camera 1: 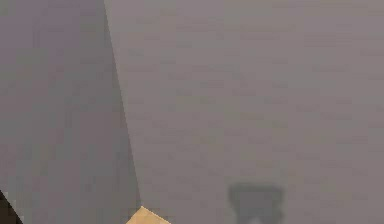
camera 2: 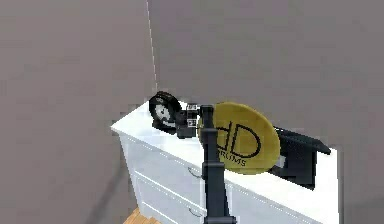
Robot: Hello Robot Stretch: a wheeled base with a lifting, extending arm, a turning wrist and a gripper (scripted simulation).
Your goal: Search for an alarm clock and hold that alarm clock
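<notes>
Up ahead in the forward view, a grey wall (camera 1: pixel 250 90) bends into a corner. A bit of tan floor (camera 1: pixel 148 215) peeks in at the bottom.

Out in the arm side view, a white dresser (camera 2: pixel 160 175) with drawers stands by a grey wall. The arm (camera 2: pixel 215 185) rises in front of it, and the hand (camera 2: pixel 176 117) is at its top end, level with the dresser top. Right at the tips of the hand's fingers is the alarm clock (camera 2: pixel 162 107). It is small, round and black with a pale face, and it sits on the dresser top near the end. On the hand's other side, close by the arm, stands a yellow disc (camera 2: pixel 243 138). Farther that way lies a dark flat thing (camera 2: pixel 300 152).

I cannot tell if the hand holds anything, because the clock rests on the dresser just where the fingers end.

The clock looks light and hard, so I think it will not squash. Its round, smooth body could slip or roll, and its face may crack if it drops. The best place to take hold is likely across the round sides, at the middle, not on the face.
</notes>
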